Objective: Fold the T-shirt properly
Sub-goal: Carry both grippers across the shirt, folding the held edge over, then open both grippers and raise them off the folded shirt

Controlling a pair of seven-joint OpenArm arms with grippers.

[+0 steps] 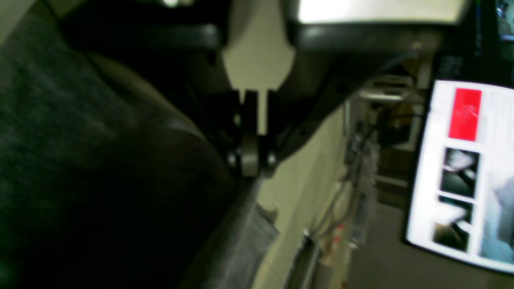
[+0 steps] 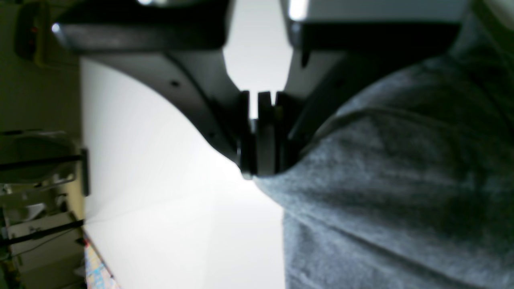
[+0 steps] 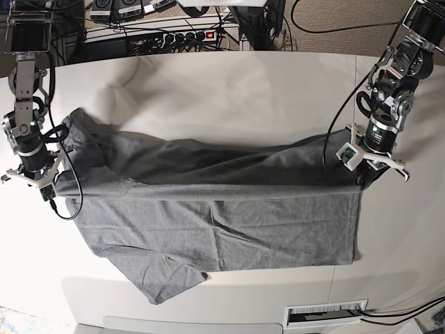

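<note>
The heather-grey T-shirt (image 3: pixel 208 216) lies spread across the white table (image 3: pixel 229 90), its far edge lifted and stretched between both arms. My left gripper (image 3: pixel 361 182), at the right of the base view, is shut on the shirt's right edge; in the left wrist view (image 1: pixel 253 168) the jaws are closed on dark grey cloth (image 1: pixel 80 160). My right gripper (image 3: pixel 54 186), at the left of the base view, is shut on the shirt's left edge; in the right wrist view (image 2: pixel 259 172) grey cloth (image 2: pixel 393 180) hangs from the closed jaws.
Cables and a power strip (image 3: pixel 174 36) lie behind the table's far edge. A vent slot (image 3: pixel 325 314) sits at the near edge. A lit monitor (image 1: pixel 461 172) shows in the left wrist view beyond the table.
</note>
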